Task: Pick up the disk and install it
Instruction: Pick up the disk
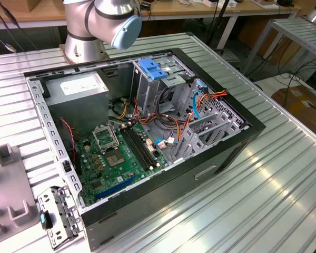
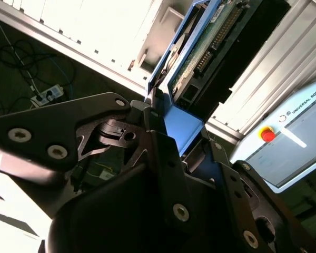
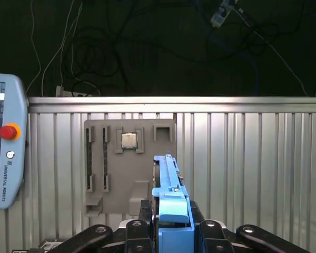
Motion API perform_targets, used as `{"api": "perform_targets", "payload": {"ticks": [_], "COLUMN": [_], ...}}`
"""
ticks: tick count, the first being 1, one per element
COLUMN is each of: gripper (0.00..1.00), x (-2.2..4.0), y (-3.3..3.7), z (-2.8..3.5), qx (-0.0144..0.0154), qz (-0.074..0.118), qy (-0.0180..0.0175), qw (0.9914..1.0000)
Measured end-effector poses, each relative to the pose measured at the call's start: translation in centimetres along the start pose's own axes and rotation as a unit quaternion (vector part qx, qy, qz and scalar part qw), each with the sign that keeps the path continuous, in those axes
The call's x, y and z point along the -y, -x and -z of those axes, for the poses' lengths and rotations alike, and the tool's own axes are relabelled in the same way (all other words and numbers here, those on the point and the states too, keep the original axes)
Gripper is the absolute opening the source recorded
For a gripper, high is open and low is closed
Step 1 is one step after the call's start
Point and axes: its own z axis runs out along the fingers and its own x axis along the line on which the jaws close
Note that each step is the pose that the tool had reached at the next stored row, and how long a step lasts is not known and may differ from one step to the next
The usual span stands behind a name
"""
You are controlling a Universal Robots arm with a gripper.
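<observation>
The disk point(image 3: 171, 203) sits clamped between the fingers point(image 2: 166, 158); exterior view shows the open case point(image 1: 163, 197).

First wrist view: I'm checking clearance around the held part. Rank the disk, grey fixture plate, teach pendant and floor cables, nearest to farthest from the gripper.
1. The disk: clamped in the gripper.
2. The grey fixture plate: on the table, just past the disk.
3. The teach pendant: off to one side, at the table's edge.
4. The floor cables: beyond the table's edge.
</observation>
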Motion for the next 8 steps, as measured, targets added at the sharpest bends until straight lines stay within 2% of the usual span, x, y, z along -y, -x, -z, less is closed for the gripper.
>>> {"api": "perform_targets", "payload": {"ticks": [8], "gripper": [0.37], "x": [2.51], "y": [0.01], "z": [-0.02], "qx": [0.0], "qz": [0.0], "qy": [-0.0001], "qw": [1.0]}}
